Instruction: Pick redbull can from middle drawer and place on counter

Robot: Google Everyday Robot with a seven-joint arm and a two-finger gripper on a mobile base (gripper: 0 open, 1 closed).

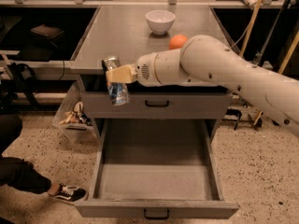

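My gripper (115, 75) is shut on the redbull can (117, 91), a slim blue-and-silver can held upright. It hangs at the height of the counter's front edge, at the front left of the counter (126, 36). The arm reaches in from the right, across the counter's front. The middle drawer (156, 183) is pulled wide open below, and its grey floor shows nothing in it.
A white bowl (160, 21) and an orange ball (177, 41) sit at the back right of the counter. The closed upper drawer (187, 105) has a dark handle. A clear bin (74, 115) stands left of the cabinet. A person's shoe (69, 193) is at the lower left.
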